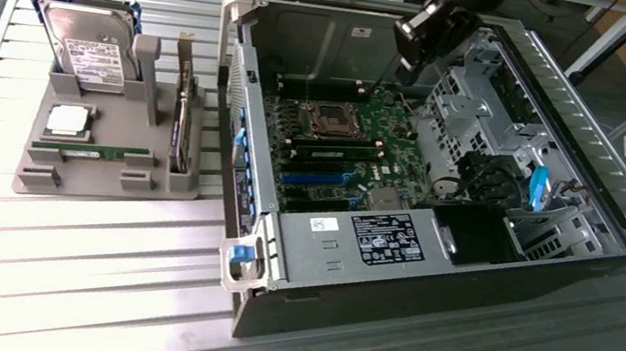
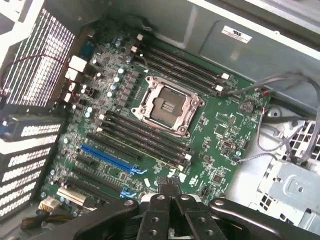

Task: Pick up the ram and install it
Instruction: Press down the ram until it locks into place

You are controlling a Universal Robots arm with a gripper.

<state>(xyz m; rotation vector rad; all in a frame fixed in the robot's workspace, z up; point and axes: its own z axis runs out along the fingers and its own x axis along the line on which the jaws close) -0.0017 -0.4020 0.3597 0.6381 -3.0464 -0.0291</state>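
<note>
The ram (image 1: 92, 149) is a thin green stick lying flat in the front slot of a grey holder (image 1: 106, 180), at the exterior view's left, outside the computer case. My gripper (image 1: 407, 59) hangs over the open case, above the back of the motherboard (image 1: 346, 157) and far from the ram. In the wrist view its black fingertips (image 2: 169, 187) are pressed together with nothing between them. They point down at the motherboard (image 2: 215, 135), near the long memory slots (image 2: 145, 137) beside the bare processor socket (image 2: 167, 105).
The holder also carries a silver hard drive (image 1: 87, 46), a square processor chip (image 1: 68, 121) and an upright card (image 1: 183, 122). The case walls (image 1: 243, 103), a drive cage (image 1: 481, 98), cables (image 2: 280, 145) and the power supply (image 1: 365, 241) surround the motherboard.
</note>
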